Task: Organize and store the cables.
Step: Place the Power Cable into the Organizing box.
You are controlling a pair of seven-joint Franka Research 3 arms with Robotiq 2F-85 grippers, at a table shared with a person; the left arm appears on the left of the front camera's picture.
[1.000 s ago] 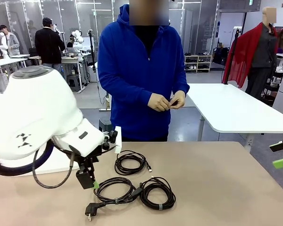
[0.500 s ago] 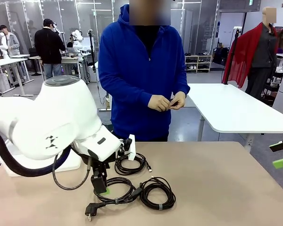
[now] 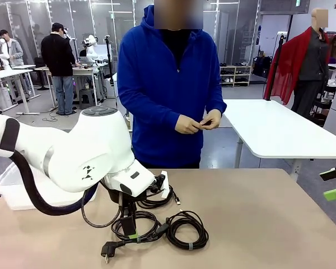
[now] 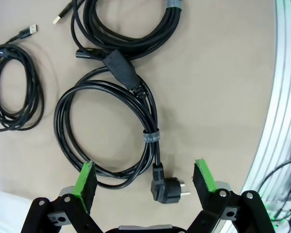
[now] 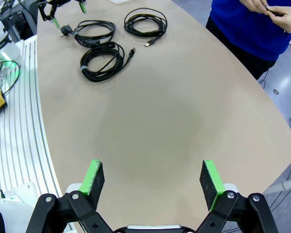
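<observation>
Since the left gripper (image 4: 143,165) slid right across the picture, it hangs wide open over the plug cable (image 4: 150,137), looking ready to grab it.

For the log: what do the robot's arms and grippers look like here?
The left arm is glossy white with rounded, bulbous joints, a small black marking on its shell and a thick black hose looping beneath it. The left gripper and right gripper are alike: black linked fingers with visible screws, each tipped with a flat green pad.
</observation>
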